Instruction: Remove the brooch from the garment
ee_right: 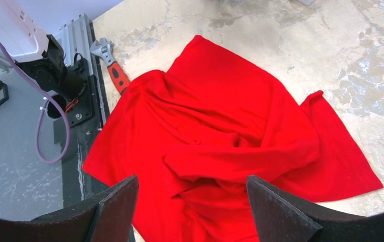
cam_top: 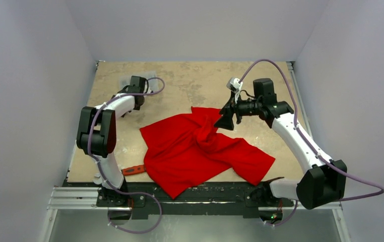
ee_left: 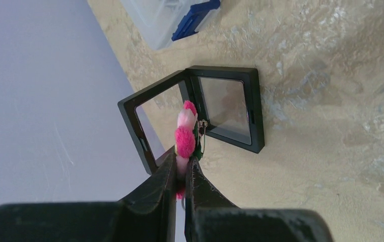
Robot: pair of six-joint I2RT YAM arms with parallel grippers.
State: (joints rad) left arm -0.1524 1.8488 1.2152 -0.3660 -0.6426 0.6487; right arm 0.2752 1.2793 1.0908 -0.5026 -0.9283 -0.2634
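two arms, one busy. left arm (cam_top: 110,108) reaches to the far left corner of the bench (cam_top: 190,83). its jaws are clamped together on the brooch (ee_left: 185,137), gripping the lower petals edge-on so the pink flower and its wire pin stick out past the tips. brooch is off the garment (cam_top: 195,151) and well apart from it. in the left wrist view it sits in front of an open black frame case (ee_left: 230,108) lying on the bench; can't tell how high above. my read: it's held there to go into the case, so the removal itself is done and only a drop-off is left. a clear plastic box with blue latch (ee_left: 180,15) sits near the case, toward the wall. right arm (cam_top: 296,136) hovers above the far edge of the garment, jaws wide apart, nothing in them, probably parked where it could steady the cloth. garment is a crumpled red heap mid-bench, folds bunched in the middle, near hem lapping the black base plate (cam_top: 220,194). red-handled wrench (cam_top: 133,169) lies right at its left edge. bench top is mottled beige with pale scuffed patches. plain pale walls (cam_top: 28,75) close in three sides.
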